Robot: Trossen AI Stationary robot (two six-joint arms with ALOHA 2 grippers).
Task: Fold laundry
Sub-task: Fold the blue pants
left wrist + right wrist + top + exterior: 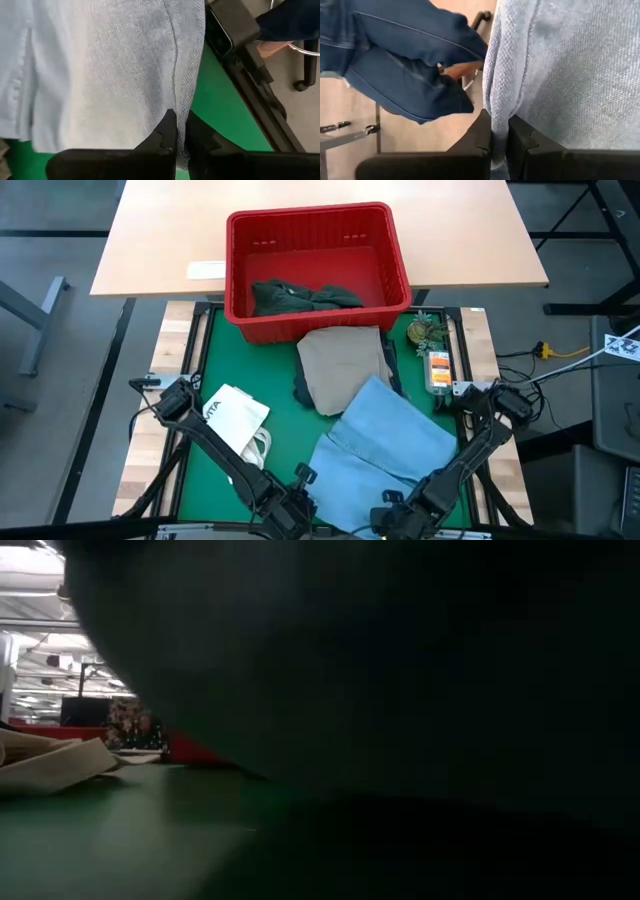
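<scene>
The light blue piece [385, 445] lies spread on the green mat, and its far end rests on the beige piece [345, 365]. The beige piece lies over a dark navy garment [302, 392]. A dark green-grey piece [300, 295] sits in the red basket [395, 255]. My left gripper [300, 508] and right gripper [395, 518] are both at the table's near edge, at the blue piece's near end. Each is shut on it. In the low view something dark fills most of the picture. My left gripper [180, 120] pinches the light blue piece at a seamed edge [182, 102] between its two fingers. How many layers it holds I cannot tell. The cloth spreads away from the fingertips [169, 120]. My right gripper [499, 120] pinches the light blue piece at its thick rolled edge [497, 100] between the two fingers. The cloth runs on past the fingertips [484, 120]. How many layers it holds I cannot tell.
A white tote bag [235, 420] with loop handles lies on the mat's left side. A small plant [428, 332] and an orange packet [438, 370] sit at the mat's right edge. A person's legs in blue jeans [395, 60] show beyond the table in the right wrist view.
</scene>
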